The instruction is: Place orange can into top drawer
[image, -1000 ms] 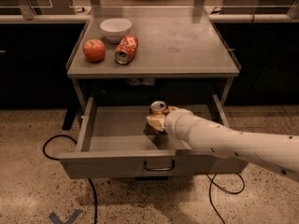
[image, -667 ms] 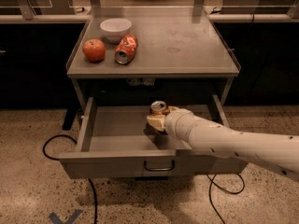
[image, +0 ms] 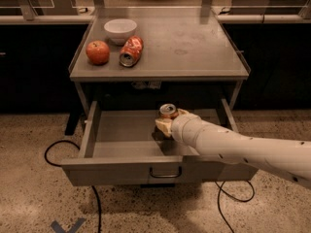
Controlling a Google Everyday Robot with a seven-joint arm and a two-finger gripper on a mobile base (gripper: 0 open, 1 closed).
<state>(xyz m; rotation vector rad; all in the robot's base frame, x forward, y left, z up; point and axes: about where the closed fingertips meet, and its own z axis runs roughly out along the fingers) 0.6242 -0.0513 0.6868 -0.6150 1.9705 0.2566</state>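
Note:
The top drawer [image: 121,132] of the grey metal table is pulled open, with its front panel and curved handle [image: 165,172] facing me. My white arm reaches in from the right. My gripper [image: 165,124] is inside the drawer, right of centre, opening at the orange can [image: 168,112]. The can stands upright with its silver top showing above the fingers. Its lower part is hidden behind the gripper, so I cannot tell if it rests on the drawer floor.
On the table top [image: 194,47] at the left are a white bowl [image: 120,29], a red apple [image: 97,52] and a redder can [image: 131,51] lying on its side. Black cables [image: 56,149] lie on the floor beside the drawer. Dark cabinets stand behind.

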